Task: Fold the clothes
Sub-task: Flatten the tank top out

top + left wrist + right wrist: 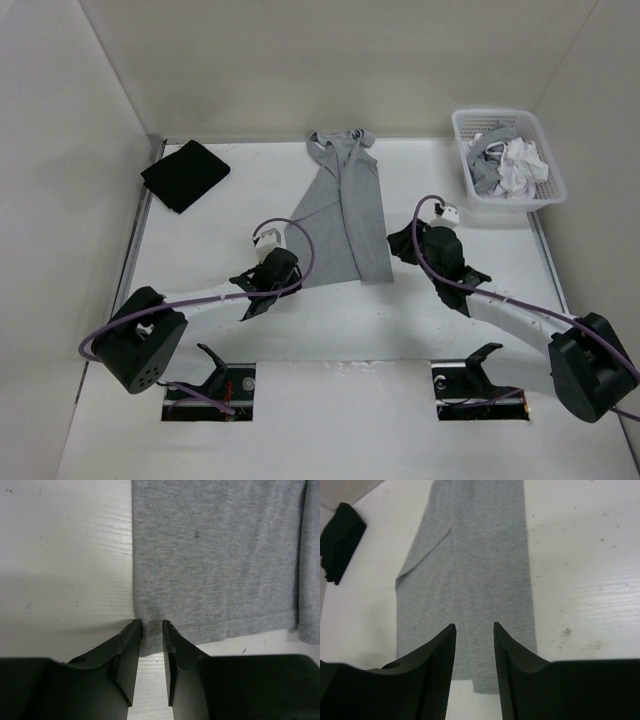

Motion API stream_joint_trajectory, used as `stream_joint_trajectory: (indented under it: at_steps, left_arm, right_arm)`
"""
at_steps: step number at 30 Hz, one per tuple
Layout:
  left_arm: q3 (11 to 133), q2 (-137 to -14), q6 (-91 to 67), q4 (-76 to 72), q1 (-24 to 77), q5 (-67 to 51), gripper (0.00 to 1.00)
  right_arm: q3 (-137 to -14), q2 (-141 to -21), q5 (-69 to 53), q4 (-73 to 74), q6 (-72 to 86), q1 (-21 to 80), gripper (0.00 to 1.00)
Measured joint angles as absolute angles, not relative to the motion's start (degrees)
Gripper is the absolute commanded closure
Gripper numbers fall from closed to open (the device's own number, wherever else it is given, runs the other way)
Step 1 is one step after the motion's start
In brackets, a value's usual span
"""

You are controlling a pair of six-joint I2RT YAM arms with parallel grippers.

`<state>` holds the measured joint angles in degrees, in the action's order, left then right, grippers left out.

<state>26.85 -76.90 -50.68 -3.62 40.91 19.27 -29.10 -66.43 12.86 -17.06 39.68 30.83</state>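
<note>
Laid lengthwise on the table [220,215], collar far, as a narrow strip: the grey knit garment [345,215]. Set astride its near-left hem corner, jaws slightly apart, likely for a pinch: left gripper [151,625]. Hovering over the hem's right side, jaws apart, empty: right gripper [474,627].

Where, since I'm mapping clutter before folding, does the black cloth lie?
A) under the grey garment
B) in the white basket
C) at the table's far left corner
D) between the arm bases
C: the black cloth lies by the far left corner of the table, apart from the grey garment.
</note>
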Motion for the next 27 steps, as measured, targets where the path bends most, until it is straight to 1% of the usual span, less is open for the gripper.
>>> stream_joint_trajectory:
  at_steps: [5,9,11,14,18,21,25,27]
  left_arm:
    - [26.85,-76.16,-51.27,-2.31,40.91,19.29,0.75]
    - [26.85,-75.94,-51.37,-1.76,41.08,19.57,0.76]
    - [26.85,-75.94,-51.40,-1.63,41.39,20.03,0.79]
    - [26.85,-75.96,-51.37,-1.28,41.69,20.51,0.90]
    - [26.83,-75.96,-51.24,-0.69,41.76,20.49,0.98]
    - [26.63,-75.07,-50.89,0.14,41.19,19.79,0.99]
    - [25.36,-69.95,-49.95,3.42,39.07,18.79,1.00]
    - [24.75,-66.63,-49.84,3.92,38.11,18.70,1.00]
  right_arm:
    - [-26.04,-65.78,14.96,-15.40,40.38,30.83,0.59]
    - [-24.53,-64.77,15.46,-14.39,40.77,30.79,0.59]
    - [-24.47,-64.25,15.57,-14.15,40.82,30.79,0.58]
    - [-24.47,-63.96,15.68,-14.15,40.86,30.79,0.58]
    - [-24.47,-63.79,15.79,-13.65,41.01,30.72,0.57]
    - [-24.47,-63.90,15.88,-11.55,41.52,30.72,0.56]
    - [-24.49,-66.19,15.86,-6.98,42.98,30.76,0.63]
    - [-24.49,-68.18,15.92,-4.69,43.86,31.31,0.64]
